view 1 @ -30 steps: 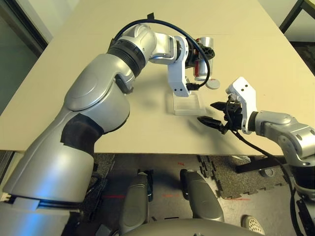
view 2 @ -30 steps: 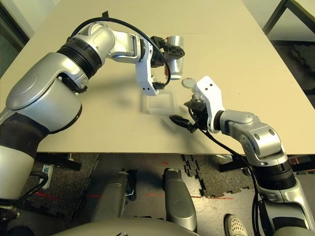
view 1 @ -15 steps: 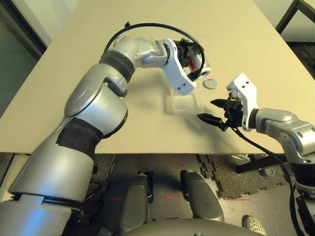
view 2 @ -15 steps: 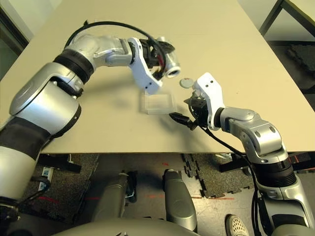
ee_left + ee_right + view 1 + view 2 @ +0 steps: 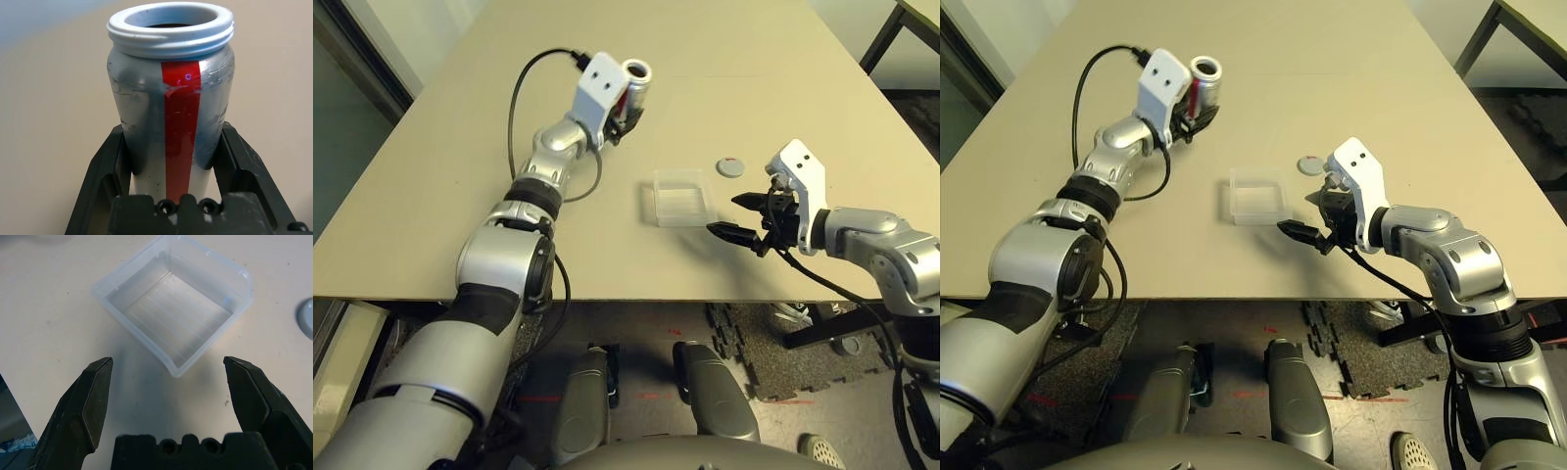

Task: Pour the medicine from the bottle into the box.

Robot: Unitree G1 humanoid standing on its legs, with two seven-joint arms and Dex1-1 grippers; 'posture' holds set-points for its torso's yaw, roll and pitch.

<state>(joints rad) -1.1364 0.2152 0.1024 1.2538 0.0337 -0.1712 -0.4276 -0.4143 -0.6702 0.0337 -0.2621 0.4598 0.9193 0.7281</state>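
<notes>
Left end effector (image 5: 625,116) clamped, arm outstretched; right end effector (image 5: 741,217) agape.

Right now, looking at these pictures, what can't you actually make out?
- Medicine: not visible in any view.
- Bottle interior: left wrist view looks across the open rim, so its contents stay hidden.
- Bottle base: covered by the left gripper.
- Flat cap: cut off by the right wrist view's edge.

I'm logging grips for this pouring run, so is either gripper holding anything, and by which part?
The left gripper holds the open bottle upright by its lower body. The right gripper is open, holding nothing.
</notes>
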